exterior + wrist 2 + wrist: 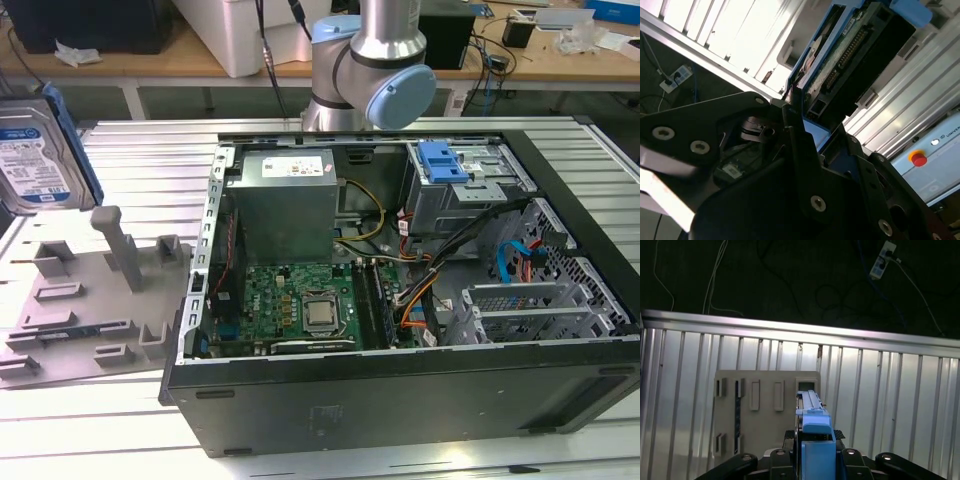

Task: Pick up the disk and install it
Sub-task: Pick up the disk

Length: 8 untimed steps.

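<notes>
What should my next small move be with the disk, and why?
Probably a short further lift before the carry toward the open computer case. The pincer looks closed on the disk, which hangs upright and appears lifted off the grey holder tray at the exterior view's left. The drive cage sits inside the case, toward that view's right.

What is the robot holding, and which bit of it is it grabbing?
The gripper holds the disk: its jaws pinch the end nearest the wrist, one on each side of the blue-railed edge.
</notes>
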Available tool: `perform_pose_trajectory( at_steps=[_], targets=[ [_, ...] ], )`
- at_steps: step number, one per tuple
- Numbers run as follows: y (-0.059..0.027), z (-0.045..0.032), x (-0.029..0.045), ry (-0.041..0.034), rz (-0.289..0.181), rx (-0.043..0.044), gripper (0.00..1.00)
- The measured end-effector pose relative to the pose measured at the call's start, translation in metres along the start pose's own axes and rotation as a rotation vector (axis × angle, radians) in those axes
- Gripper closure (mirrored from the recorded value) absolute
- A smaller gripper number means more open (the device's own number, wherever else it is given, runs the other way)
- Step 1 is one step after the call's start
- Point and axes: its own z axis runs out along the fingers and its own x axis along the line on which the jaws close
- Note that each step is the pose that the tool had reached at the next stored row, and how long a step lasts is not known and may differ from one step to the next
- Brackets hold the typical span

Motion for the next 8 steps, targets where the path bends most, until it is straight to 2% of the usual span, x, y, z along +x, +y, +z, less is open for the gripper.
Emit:
perform_pose_trajectory(
  at_steps=[7,8],
  targets=[
    [0.0004,-0.0141,0.0005,0.0000,0.000,0.0000,0.63],
    [0.0005,-0.0180,0.0006,-0.0001,0.000,0.0001,0.63]
  ],
)
